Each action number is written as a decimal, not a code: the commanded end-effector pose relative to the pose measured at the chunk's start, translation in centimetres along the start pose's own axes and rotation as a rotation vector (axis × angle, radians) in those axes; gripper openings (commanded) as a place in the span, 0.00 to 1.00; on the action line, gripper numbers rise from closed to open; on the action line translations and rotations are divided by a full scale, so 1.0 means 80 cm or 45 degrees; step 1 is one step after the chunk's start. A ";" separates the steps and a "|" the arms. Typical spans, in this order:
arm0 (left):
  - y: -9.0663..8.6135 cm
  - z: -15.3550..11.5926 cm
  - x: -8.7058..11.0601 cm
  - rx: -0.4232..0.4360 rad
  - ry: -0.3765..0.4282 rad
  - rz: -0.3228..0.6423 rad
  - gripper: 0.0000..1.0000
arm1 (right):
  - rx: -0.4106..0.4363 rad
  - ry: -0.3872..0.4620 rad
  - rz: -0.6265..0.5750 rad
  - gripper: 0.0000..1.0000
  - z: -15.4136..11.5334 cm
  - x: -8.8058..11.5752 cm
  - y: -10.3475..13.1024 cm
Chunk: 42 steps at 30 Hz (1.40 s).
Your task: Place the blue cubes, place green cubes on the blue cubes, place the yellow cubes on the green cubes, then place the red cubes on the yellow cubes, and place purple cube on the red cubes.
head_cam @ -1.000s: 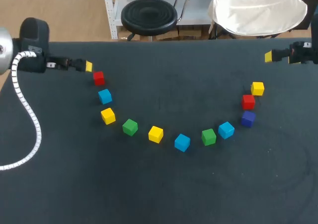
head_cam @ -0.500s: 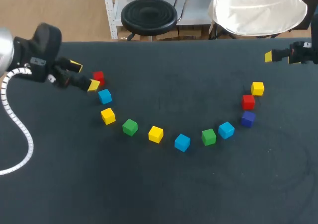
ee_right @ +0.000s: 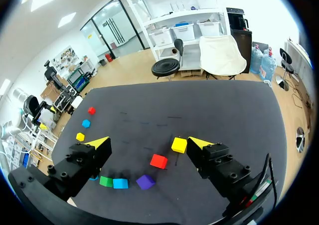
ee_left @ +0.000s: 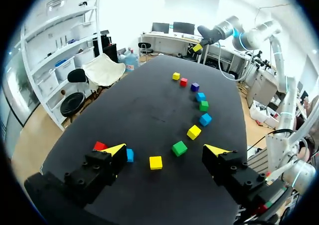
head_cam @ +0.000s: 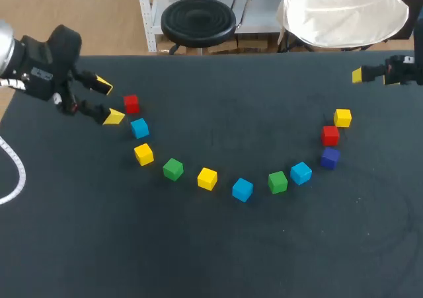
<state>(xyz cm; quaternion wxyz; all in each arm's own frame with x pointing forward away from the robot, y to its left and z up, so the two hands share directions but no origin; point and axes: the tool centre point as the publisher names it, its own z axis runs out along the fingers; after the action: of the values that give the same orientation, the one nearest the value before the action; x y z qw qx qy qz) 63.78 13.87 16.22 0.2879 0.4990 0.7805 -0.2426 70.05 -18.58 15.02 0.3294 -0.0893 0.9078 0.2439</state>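
Several cubes lie in a curved row on the black table (head_cam: 218, 245). From its left end they run red (head_cam: 131, 104), blue (head_cam: 139, 127), yellow (head_cam: 143, 154), green (head_cam: 173, 169), yellow (head_cam: 207, 178), blue (head_cam: 242, 189), green (head_cam: 278, 182), blue (head_cam: 301, 173), purple (head_cam: 330, 157), red (head_cam: 330, 135), yellow (head_cam: 342, 117). My left gripper (head_cam: 107, 101) is open just left of the red and blue cubes, holding nothing; in its wrist view (ee_left: 165, 150) the yellow cube (ee_left: 156, 162) lies between the fingers. My right gripper (head_cam: 357, 75) hangs open (ee_right: 148, 143) at the far right edge, above the yellow cube (ee_right: 179, 145).
All cubes stand singly, none stacked. Bare table stretches in front of the row and inside its curve (head_cam: 225, 126). The left arm's white cable (head_cam: 13, 172) loops over the table's left edge.
My left gripper came forward from beside the red cube, then drew back a little to the left and turned, its fingers now spread toward the cubes. The right arm kept still.
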 end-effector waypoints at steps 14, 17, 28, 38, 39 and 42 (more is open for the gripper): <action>-0.041 0.084 -0.077 0.255 0.137 0.603 1.00 | 0.005 -0.001 0.001 1.00 0.000 0.000 0.001; -0.036 0.102 -0.075 0.268 0.183 0.595 1.00 | 0.005 -0.001 0.001 1.00 0.000 0.000 0.001; -0.025 0.107 -0.074 0.231 0.227 0.529 1.00 | 0.005 -0.001 0.001 1.00 0.000 0.000 0.001; -0.020 0.109 -0.071 0.230 0.219 0.494 1.00 | 0.005 -0.001 0.001 1.00 0.000 0.000 0.001; -0.013 0.112 -0.070 0.218 0.225 0.458 1.00 | 0.005 -0.001 0.001 1.00 0.000 0.000 0.001; 0.012 0.114 -0.071 0.136 0.273 0.411 1.00 | 0.005 -0.001 0.001 1.00 0.000 0.000 0.001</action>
<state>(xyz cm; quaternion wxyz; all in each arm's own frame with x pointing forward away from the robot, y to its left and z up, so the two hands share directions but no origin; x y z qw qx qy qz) 67.49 4.67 14.02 0.2243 0.6603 0.6908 -0.1914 70.04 -18.59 15.03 0.3295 -0.0893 0.9077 0.2440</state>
